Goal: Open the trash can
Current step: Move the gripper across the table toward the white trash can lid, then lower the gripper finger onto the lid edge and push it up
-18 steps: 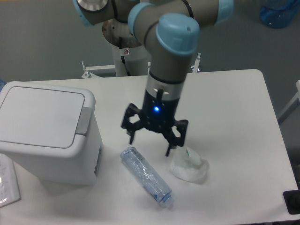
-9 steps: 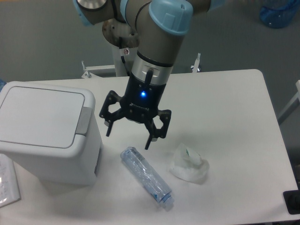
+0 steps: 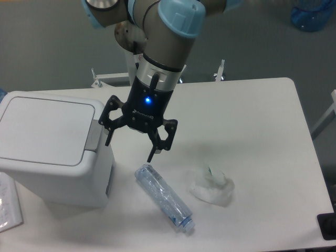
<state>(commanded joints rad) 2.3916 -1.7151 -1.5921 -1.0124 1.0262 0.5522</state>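
Over the last second I have carried my hand [image 3: 129, 148] leftward across the white tabletop [image 3: 252, 115], away from the crumpled white plastic wad [image 3: 211, 185] and the clear plastic bottle [image 3: 163, 198] lying on its side. It now hangs just beside the large boxy white plastic trash can [image 3: 52, 152]. That puts me in reach of the grey push-latch tab [image 3: 94, 134] at the near edge of the flat lid, which I judge is the part to press; the lid is still shut flat.

My fingers are spread wide apart and hold nothing. The left fingertip [image 3: 107, 140] sits close to the can's right side, near the tab. Whether it already touches the plastic, I cannot tell from this view. The other fingertip hangs over bare tabletop, just above the bottle's end and clear of it.

The can stands at the left of the tabletop, with a white plastic-wrapped packet [image 3: 8, 202] by its lower corner.
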